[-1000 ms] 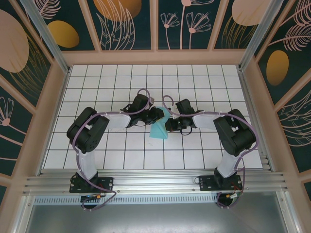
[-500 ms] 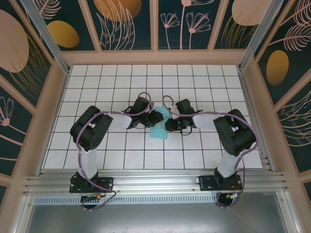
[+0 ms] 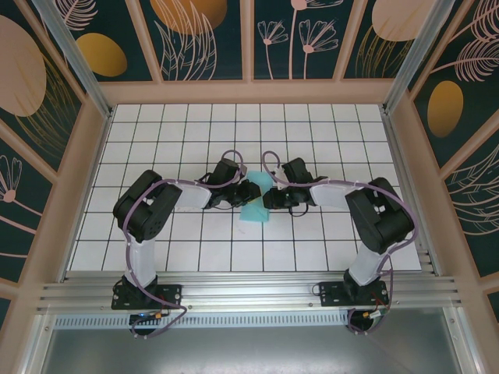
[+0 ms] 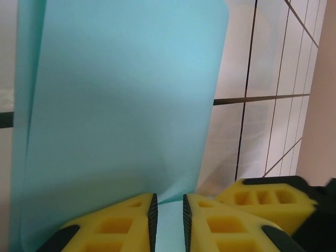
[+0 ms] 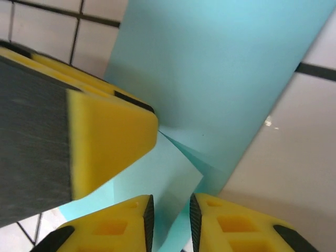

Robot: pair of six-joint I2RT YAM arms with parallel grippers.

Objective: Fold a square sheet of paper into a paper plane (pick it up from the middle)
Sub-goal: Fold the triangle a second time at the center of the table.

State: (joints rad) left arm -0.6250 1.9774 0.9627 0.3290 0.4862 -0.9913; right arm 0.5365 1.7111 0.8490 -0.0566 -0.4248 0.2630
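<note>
Both arms are reaching in over the white gridded table (image 3: 312,249) and they meet right in the middle, left arm from the left, right arm from the right. Between them is the thin light cyan sheet of paper (image 3: 254,210), already doubled over; from above, a wedge of it pokes out on the near side of the two tools and a smaller bit shows on the far side.

The left tool (image 3: 251,189) is part open over it. From the left wrist, the yellow padded fingers (image 4: 121,223) are drawn close together with only a thin slot between them, and the edge of the paper runs across the top of that slot; this one is not clamped on the sheet of paper. Beyond the pads the sheet spreads out broad and smooth. A second layer peeks out along its left side and there's a rounded corner at the top right.

Now the right tool (image 3: 269,199), just beside the left one. From its wrist, paper lies in the narrow gap between its yellow pads (image 5: 110,231), with folded layers overlapping just ahead. Whether those pads are pressing on the sheet or standing a hair off it, I can't tell. A finger of the left tool sits close by on the left, against the same sheet
</note>
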